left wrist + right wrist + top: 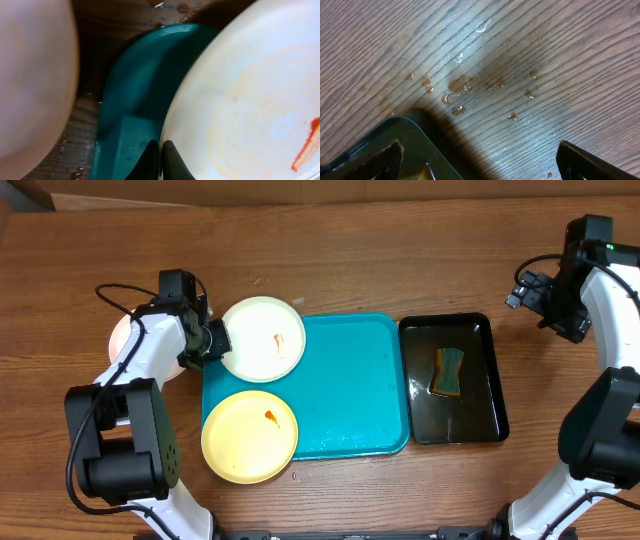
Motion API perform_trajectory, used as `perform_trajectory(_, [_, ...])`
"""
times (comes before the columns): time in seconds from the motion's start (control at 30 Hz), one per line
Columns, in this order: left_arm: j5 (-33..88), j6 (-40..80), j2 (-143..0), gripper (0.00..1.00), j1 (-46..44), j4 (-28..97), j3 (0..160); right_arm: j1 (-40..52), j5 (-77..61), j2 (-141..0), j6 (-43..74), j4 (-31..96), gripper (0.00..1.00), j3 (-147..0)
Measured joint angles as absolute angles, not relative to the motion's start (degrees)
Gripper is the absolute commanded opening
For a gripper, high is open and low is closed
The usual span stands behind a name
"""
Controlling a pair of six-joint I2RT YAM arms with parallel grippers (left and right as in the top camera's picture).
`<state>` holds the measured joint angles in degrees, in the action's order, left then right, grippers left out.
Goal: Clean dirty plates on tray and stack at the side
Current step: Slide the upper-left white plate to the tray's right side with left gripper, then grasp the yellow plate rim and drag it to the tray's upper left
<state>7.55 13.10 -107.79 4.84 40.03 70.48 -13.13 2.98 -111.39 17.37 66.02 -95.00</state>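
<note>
Our left gripper (213,342) pinches the rim of a white plate (262,339) on the far left corner of the blue tray (350,395). A red smear shows on it, so we think moving it to the right across the tray comes next, then cleaning, and that needs the sponge (448,372). Our right gripper (479,146) is wide open and holds nothing. A pale plate (120,338) beside the tray hides under our arm; we cannot tell if it is clean.
</note>
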Motion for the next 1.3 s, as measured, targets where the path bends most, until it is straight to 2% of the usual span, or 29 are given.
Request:
perform_trajectory(0.33, [23.77,13.17,-107.79,0.04,3.49,41.43,70.48,-13.13,3.01,-111.39,17.39,66.04,1.0,-95.0])
perform_trajectory(0.63, [27.22,13.32,-107.79,0.04,-6.66,43.68,70.41,-13.13,3.01,-111.39,17.39,66.04,1.0,-95.0])
perform_trajectory(0.67, [27.2,13.32,-107.79,0.06,-8.03,43.68,70.41,-13.13,3.01,-111.39,17.34,66.02,1.0,-95.0])
perform_trajectory(0.77, [26.65,13.63,-107.79,0.27,-12.03,43.7,70.41,-13.13,3.01,-111.39,17.37,66.02,1.0,-95.0])
perform_trajectory(0.83, [26.15,13.96,-107.79,0.3,-14.22,43.79,70.41,-13.15,3.01,-111.39,17.34,66.0,1.0,-95.0])
perform_trajectory(1.0, [25.5,14.0,-107.79,0.28,-15.18,49.71,71.11,-13.15,3.01,-111.39,17.37,66.02,1.0,-95.0])
perform_trajectory(1.1, [24.38,13.98,-107.79,0.2,-14.39,55.29,74.0,-13.13,2.98,-111.39,17.37,66.02,1.0,-95.0])
perform_trajectory(1.23, [20.69,14.92,-106.72,0.14,-13.32,61.01,77.54,-13.13,2.98,-111.39,17.34,66.02,1.0,-95.0])
perform_trajectory(1.3, [17.61,16.58,-104.75,0.05,-12.64,64.49,77.73,-13.13,3.01,-111.39,17.37,66.04,1.0,-95.0])
